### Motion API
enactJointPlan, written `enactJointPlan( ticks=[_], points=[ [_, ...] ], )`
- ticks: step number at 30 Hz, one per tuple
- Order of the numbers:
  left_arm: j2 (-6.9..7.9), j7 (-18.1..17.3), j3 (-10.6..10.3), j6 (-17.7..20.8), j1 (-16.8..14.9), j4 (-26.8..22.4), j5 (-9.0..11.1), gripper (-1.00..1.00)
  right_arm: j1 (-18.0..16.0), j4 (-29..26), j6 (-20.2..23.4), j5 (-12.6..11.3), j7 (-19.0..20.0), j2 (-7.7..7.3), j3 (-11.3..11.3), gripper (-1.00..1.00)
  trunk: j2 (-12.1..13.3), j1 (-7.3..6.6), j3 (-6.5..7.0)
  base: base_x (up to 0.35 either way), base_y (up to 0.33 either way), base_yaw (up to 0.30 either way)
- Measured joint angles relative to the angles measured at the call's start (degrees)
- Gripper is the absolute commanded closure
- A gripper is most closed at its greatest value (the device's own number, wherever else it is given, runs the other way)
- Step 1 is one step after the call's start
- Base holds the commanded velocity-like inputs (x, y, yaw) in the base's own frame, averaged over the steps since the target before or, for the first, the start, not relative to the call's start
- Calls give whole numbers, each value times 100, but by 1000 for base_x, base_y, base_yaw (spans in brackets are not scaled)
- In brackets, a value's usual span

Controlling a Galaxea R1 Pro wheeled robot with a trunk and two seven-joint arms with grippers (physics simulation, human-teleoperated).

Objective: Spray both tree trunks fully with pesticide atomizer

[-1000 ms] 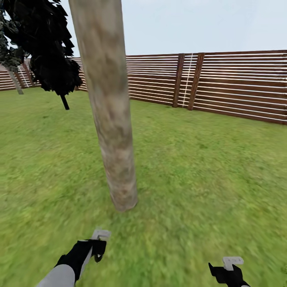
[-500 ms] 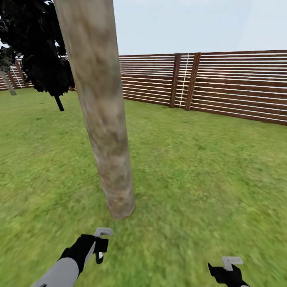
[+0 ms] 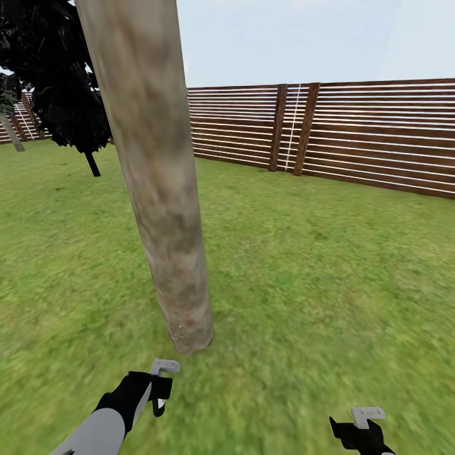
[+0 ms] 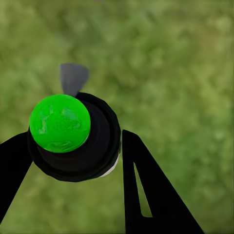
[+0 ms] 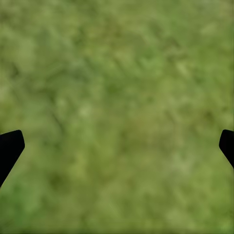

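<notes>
A thick mottled grey-beige tree trunk point(image 3: 165, 189) rises from the grass floor point(image 3: 316, 284) just ahead of me, its base close in front of my left gripper point(image 3: 159, 387). In the left wrist view that gripper point(image 4: 73, 146) is shut on the pesticide atomizer point(image 4: 73, 136), a black round body with a bright green cap and a grey nozzle, hanging over grass. My right gripper point(image 5: 117, 146) is open above bare grass, and in the head view it point(image 3: 365, 424) sits low on the right. Small white spray specks show on the trunk near its base.
A brown slat fence point(image 3: 354, 136) runs across the back of the lawn. At the far left stands a dark leafy crown point(image 3: 60, 82) on a thin dark stem, with a slim grey trunk point(image 3: 12, 134) beyond it. Open grass lies to the right of the near trunk.
The whole picture has shifted: the camera has moved closer, so the near trunk looks larger and sits further left. The left gripper keeps its hold on the atomizer; the right arm looks unchanged.
</notes>
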Motion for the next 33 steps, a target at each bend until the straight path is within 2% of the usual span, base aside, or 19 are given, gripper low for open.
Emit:
enactJointPlan(
  ticks=[9,12,14,20,26,29,30,33],
  points=[
    [7,-7,31,-31,2,-3,10,100,0,0,0,0,6,0,6,-100,-361,198,-160,0,0,0],
    [10,8,32,-310,8,11,12,100,0,0,0,2,9,0,6,-100,-481,263,-193,0,0,0],
    [12,10,32,-352,9,14,11,100,0,4,0,0,9,0,6,-100,-562,307,-211,0,0,0],
    [16,11,33,-362,9,12,9,100,1,6,0,5,9,0,6,-100,-802,439,-280,0,0,0],
    [83,-46,38,-303,0,-200,7,100,1,0,0,1,9,0,5,-100,-1043,571,-422,0,0,0],
    [82,-45,-5,-326,6,-231,1,100,0,-5,-20,-5,4,0,-2,-100,-1044,572,-446,0,0,0],
    [80,-44,-22,-351,7,-231,-4,100,0,-11,-88,-7,-2,0,-7,-100,-1044,572,-448,0,0,0],
    [71,-39,-21,-380,8,-239,2,100,6,-9,-739,-9,-8,-7,-10,-100,-1044,572,-450,-174,38,0]
  ],
)
